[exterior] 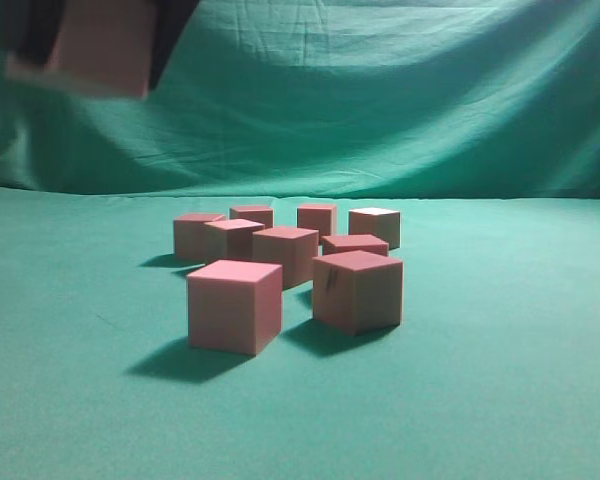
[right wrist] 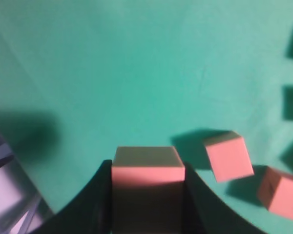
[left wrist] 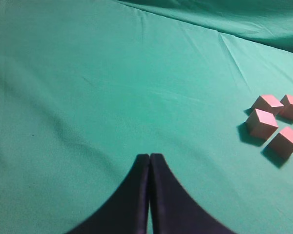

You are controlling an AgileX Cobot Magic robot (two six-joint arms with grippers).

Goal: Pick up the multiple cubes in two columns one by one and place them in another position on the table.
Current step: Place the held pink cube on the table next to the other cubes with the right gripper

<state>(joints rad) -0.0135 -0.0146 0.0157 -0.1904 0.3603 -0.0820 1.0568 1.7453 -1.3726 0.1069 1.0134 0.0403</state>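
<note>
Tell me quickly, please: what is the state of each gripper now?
Left gripper: closed, holding nothing, above the bare table.
Right gripper: closed on one cube, lifted off the table.

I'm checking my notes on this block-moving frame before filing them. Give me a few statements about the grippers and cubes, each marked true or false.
1. The right gripper holds a cube between its fingers. True.
2. The left gripper is open wide. False: its fingers are pressed together with nothing between them.
3. The held cube rests on the table. False: the exterior view shows it lifted high above the cloth, at upper left.
4. Nine cubes sit on the table in the exterior view. True.
5. The cubes on the table are stacked in a tower. False: each sits directly on the cloth.
</note>
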